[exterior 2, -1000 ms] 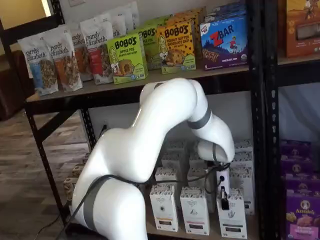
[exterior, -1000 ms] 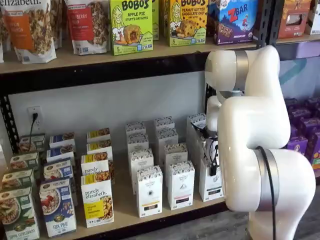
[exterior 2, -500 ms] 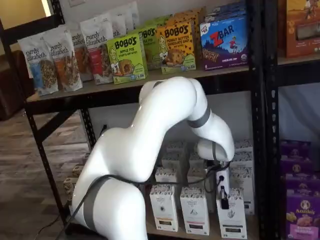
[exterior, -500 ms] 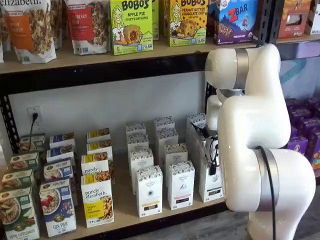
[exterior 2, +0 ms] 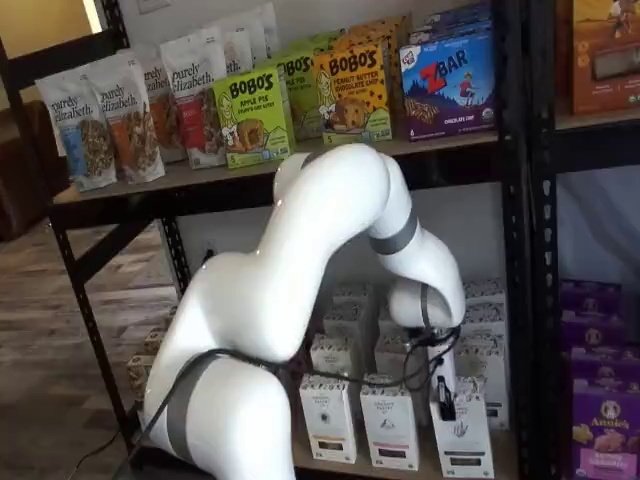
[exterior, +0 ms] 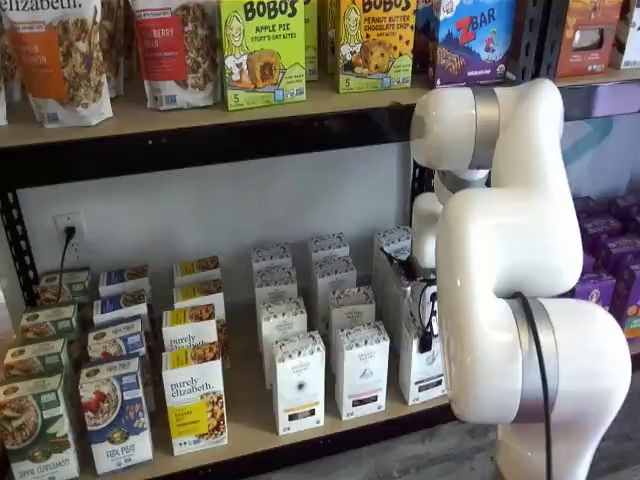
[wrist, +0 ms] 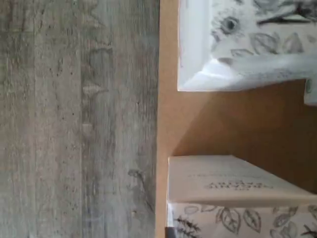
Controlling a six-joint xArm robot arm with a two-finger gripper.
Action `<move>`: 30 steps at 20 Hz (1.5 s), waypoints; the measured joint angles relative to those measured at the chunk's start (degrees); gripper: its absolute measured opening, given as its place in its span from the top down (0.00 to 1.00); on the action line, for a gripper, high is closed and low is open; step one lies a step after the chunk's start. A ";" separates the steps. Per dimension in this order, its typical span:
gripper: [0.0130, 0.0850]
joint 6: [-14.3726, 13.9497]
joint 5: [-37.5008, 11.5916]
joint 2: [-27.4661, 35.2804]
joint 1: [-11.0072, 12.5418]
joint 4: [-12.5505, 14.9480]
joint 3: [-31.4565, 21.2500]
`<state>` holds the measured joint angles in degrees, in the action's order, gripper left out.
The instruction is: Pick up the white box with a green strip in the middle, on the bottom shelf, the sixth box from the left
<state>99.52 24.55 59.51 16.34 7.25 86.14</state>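
A white robot arm (exterior 2: 300, 290) reaches down to the front right end of the bottom shelf (exterior: 250, 420), its pincer (exterior 2: 448, 398) closed on the top of the white box (exterior 2: 462, 435), the front carton in the rightmost row of tall white cartons. In both shelf views a black finger (exterior: 426, 340) lies against the upper front face of that box, with a cable looping just beside it. The box stands upright at the shelf's front edge, just beside a matching white carton (exterior 2: 390, 420) to its left, with more of the same kind lined up behind. Further left on the shelf sit shorter purely elizabeth boxes (exterior: 194, 402) with yellow panels and cereal boxes (exterior: 115, 412). The shelf above carries Bobo's boxes (exterior: 262, 50) and granola bags (exterior: 55, 60). The wrist view shows leaf-printed carton tops on tan shelf board (wrist: 237, 124), with grey wood floor (wrist: 74, 119) beyond the board's edge.
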 joint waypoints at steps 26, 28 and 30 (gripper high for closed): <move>0.56 -13.19 -2.34 -39.10 -9.32 3.93 -44.74; 0.56 -11.76 -0.55 -42.85 -10.26 1.44 -46.54; 0.56 -11.61 1.09 -46.31 -11.08 0.47 -48.02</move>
<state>87.91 25.64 13.20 5.26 7.72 38.12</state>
